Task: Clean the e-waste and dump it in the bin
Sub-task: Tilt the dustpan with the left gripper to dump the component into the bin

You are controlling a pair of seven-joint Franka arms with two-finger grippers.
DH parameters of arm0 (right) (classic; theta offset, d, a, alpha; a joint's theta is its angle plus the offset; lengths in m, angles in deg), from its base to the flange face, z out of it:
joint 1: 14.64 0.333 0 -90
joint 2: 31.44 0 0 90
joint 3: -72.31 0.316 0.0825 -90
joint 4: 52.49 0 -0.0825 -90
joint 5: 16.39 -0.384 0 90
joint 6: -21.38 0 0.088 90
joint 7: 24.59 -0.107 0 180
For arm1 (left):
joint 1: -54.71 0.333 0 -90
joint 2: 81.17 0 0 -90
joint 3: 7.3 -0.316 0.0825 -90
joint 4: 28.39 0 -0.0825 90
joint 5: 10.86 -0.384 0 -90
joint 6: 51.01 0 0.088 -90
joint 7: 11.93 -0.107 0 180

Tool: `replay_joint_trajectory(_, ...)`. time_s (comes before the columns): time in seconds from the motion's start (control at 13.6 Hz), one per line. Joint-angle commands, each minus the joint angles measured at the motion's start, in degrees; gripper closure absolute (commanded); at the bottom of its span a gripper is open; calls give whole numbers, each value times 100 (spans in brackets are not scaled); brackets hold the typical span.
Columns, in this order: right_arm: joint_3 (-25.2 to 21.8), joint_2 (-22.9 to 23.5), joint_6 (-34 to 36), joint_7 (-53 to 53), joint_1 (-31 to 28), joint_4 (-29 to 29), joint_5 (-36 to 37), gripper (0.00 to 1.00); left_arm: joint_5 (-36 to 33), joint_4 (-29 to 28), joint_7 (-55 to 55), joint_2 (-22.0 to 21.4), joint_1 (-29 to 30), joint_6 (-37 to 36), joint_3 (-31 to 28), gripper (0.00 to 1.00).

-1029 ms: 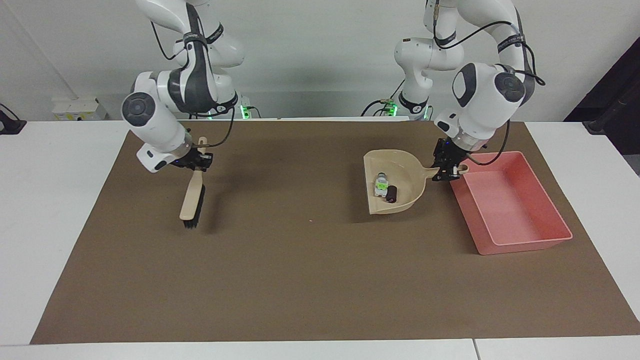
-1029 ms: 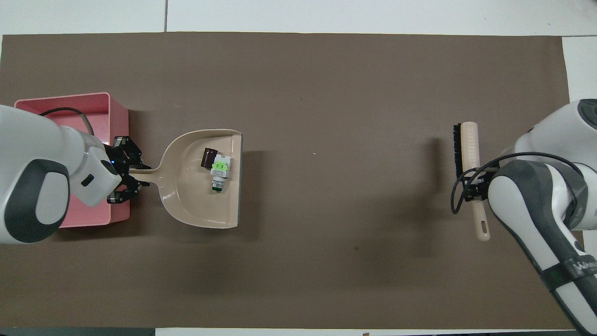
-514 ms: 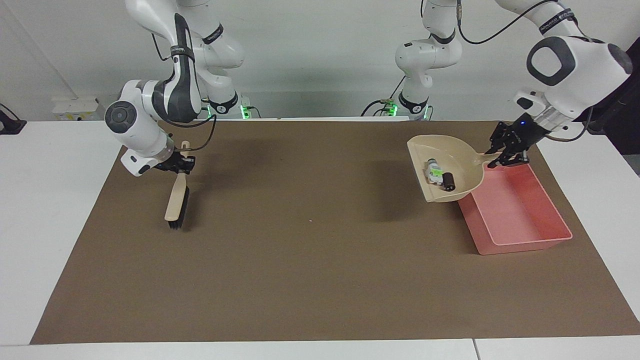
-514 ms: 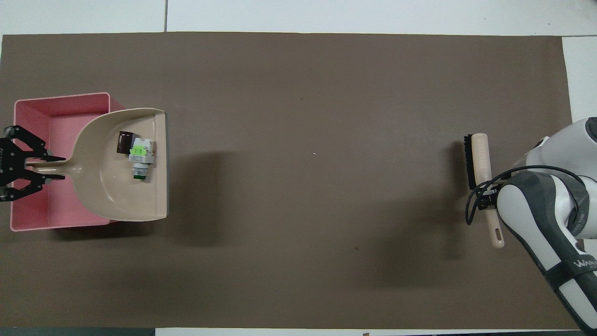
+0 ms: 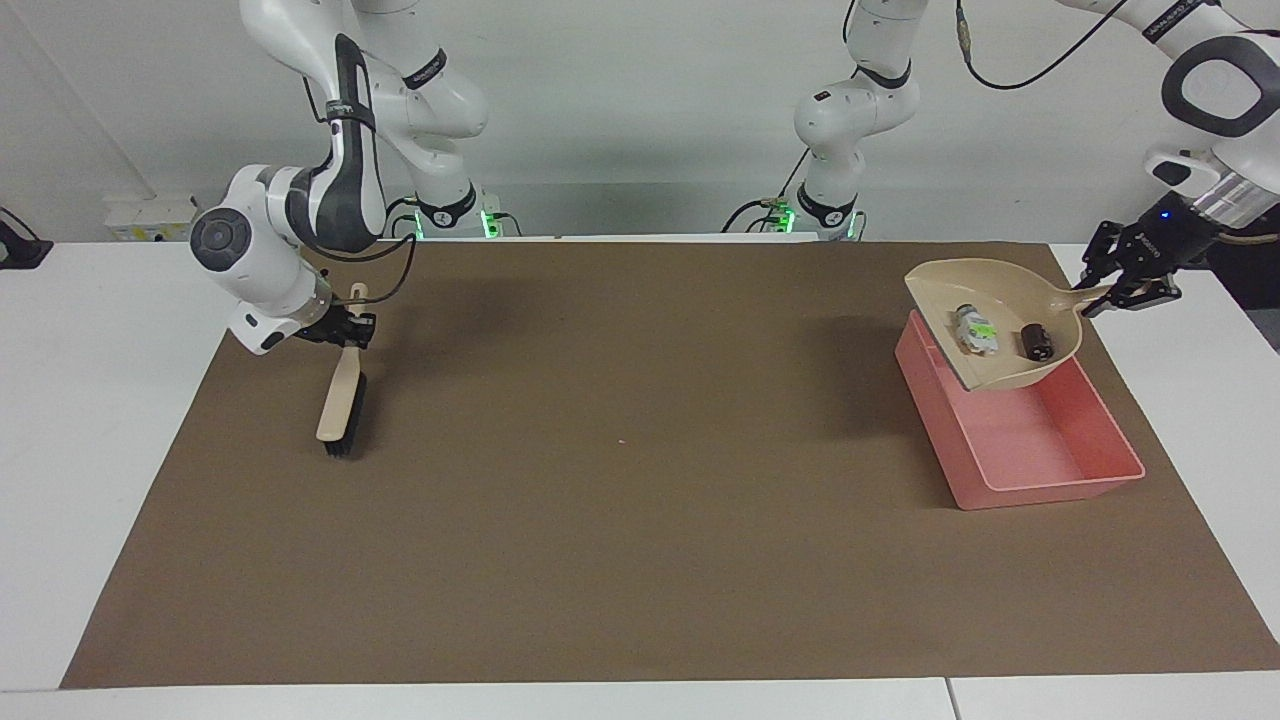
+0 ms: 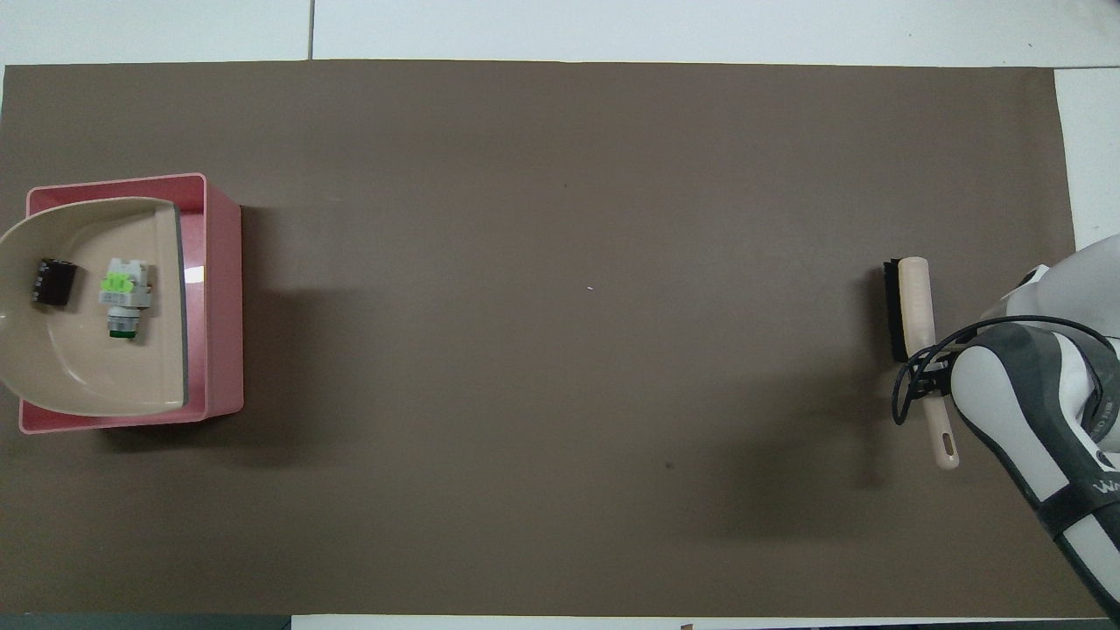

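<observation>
My left gripper (image 5: 1112, 289) is shut on the handle of the beige dustpan (image 5: 1003, 313) and holds it in the air over the pink bin (image 5: 1020, 450). The e-waste lies in the pan: the white part with green bits (image 5: 972, 328) and the dark cylinder (image 5: 1034, 342), which is nearer the handle. In the overhead view the dustpan (image 6: 79, 367) covers most of the bin (image 6: 223, 297), with the white part (image 6: 123, 293) and cylinder (image 6: 52, 282) in it; the left gripper is out of that view. My right gripper (image 5: 348, 330) is shut on the brush (image 5: 340, 400).
The brush (image 6: 912, 302) hangs bristle end down to the brown mat (image 5: 620, 480) at the right arm's end of the table. White table shows around the mat's edges.
The left gripper has lifted the dustpan and carried it toward the left arm's end, over the bin. The dark cylinder has shifted toward the handle. The right gripper has drawn the brush toward its own end.
</observation>
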Motion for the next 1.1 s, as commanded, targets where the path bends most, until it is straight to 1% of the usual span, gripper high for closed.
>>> replay_joint_trajectory(0.0,61,10,-133,55,-58,114,92,99,-546,783,-278,407,222,-323,21,100)
replay_joint_trajectory(0.07,61,10,-141,46,-58,114,92,97,-897,845,-287,469,222,-245,21,100)
replay_joint_trajectory(0.15,61,10,-159,46,-67,123,92,92,-1110,855,-313,495,222,-157,21,100)
replay_joint_trajectory(0.22,52,19,-194,46,-67,123,92,77,-1303,846,-514,496,222,114,38,100)
replay_joint_trajectory(0.37,61,11,-168,37,-23,114,92,54,-1419,802,-770,565,248,405,21,100)
replay_joint_trajectory(0.51,61,19,-159,37,-5,79,92,43,-1734,793,-762,671,319,599,21,100)
replay_joint_trajectory(0.66,61,37,-80,46,-5,-52,92,34,-1780,793,-744,820,328,775,21,100)
replay_joint_trajectory(0.73,69,54,7,55,3,-166,92,27,-1780,793,-701,847,336,836,21,100)
replay_joint_trajectory(0.81,87,54,121,64,21,-315,92,11,-1771,793,-683,856,337,846,12,100)
replay_joint_trajectory(0.88,96,54,227,64,99,-508,92,1,-1780,793,-526,865,310,855,3,100)
replay_joint_trajectory(1.03,96,46,420,72,171,-938,83,1,-1885,793,-366,865,284,890,3,100)
